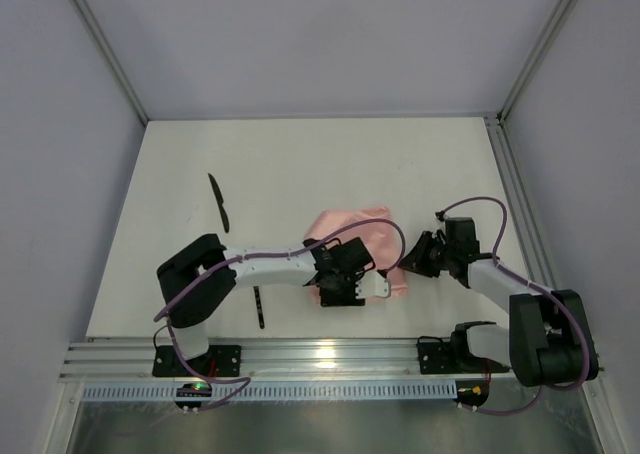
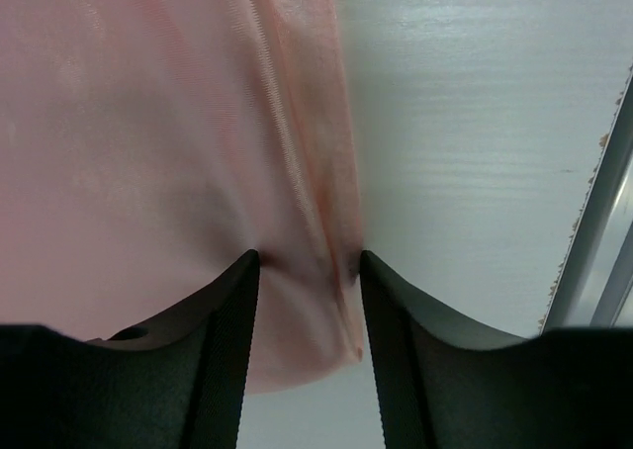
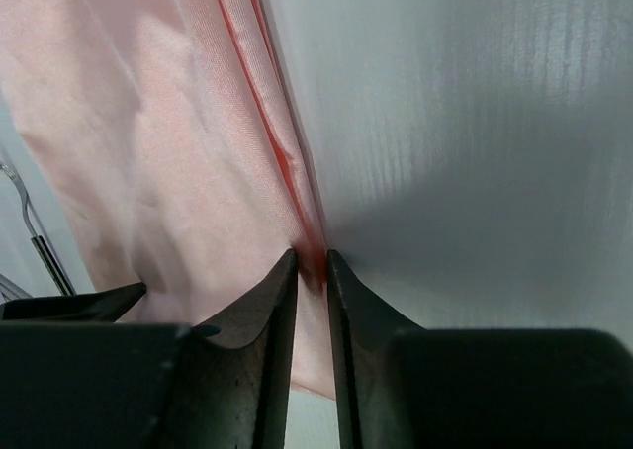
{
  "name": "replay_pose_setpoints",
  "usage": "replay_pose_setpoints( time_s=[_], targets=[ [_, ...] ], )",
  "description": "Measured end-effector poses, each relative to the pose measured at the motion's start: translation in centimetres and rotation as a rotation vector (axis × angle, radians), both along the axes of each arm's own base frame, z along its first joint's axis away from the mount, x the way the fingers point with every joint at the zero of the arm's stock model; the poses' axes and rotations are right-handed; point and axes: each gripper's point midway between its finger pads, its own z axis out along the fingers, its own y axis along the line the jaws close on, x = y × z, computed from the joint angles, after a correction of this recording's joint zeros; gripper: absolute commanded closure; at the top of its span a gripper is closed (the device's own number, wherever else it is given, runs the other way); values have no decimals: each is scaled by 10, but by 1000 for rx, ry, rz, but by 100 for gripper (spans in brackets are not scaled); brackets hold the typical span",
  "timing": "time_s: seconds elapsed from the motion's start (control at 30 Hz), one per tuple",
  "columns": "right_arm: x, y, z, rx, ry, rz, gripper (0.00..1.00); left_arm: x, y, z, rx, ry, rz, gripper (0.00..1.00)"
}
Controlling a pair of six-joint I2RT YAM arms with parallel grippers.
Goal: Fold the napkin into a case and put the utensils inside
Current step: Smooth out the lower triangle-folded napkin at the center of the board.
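The pale-pink napkin (image 1: pixel 350 226) lies folded and rumpled in the middle of the table. My left gripper (image 1: pixel 345 279) is at its near edge. In the left wrist view the jaws stand a little apart astride a folded edge of the napkin (image 2: pixel 148 123), with the gripper (image 2: pixel 307 258) touching the cloth. My right gripper (image 1: pixel 408 262) is at the napkin's right edge, and in the right wrist view it (image 3: pixel 312 261) is pinched shut on a fold of the napkin (image 3: pixel 168 142). The black knife (image 1: pixel 218 202) lies far left. The fork (image 1: pixel 259 307) lies near the front, also seen in the right wrist view (image 3: pixel 30 231).
A metal rail (image 1: pixel 320 359) runs along the table's near edge and shows in the left wrist view (image 2: pixel 593 222). Grey enclosure walls stand on the left, right and back sides. A purple cable (image 1: pixel 480 209) loops above the right arm.
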Motion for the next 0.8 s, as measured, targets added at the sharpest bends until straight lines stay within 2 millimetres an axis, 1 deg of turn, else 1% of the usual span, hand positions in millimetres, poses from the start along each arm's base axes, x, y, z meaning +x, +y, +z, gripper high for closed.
replay_pose_setpoints(
  time_s=[0.07,0.1,0.2,0.3,0.37,0.43,0.47,0.5,0.57,0.6,0.67,0.7,0.8],
  targets=[
    [2,2,-1,16,-2,-4,85,4,1,-1,6,-34,-3,66],
    [4,3,-2,24,-2,-9,87,6,0,-1,7,-52,-4,75],
    [13,6,-3,46,-14,-31,94,22,-1,-1,0,-149,5,79],
    [24,8,-3,74,-25,-58,96,48,0,0,-10,-250,35,79],
    [35,9,-3,83,-30,-76,96,73,5,1,-8,-312,73,80],
    [46,11,-2,90,-31,-87,96,98,13,2,0,-365,111,77],
    [53,12,-2,92,-31,-90,95,113,18,2,6,-396,128,75],
    [60,14,-2,97,-31,-90,92,121,21,3,8,-413,132,68],
    [76,18,0,98,-34,-83,87,135,30,5,21,-440,129,61],
    [82,19,1,97,-37,-78,81,137,31,5,22,-440,123,57],
    [89,20,3,87,-46,-71,74,135,31,8,16,-435,93,54],
    [90,19,6,76,-51,-70,68,128,32,8,14,-407,70,53],
    [84,14,13,35,-62,-61,62,105,41,12,7,-313,24,52]
  ],
)
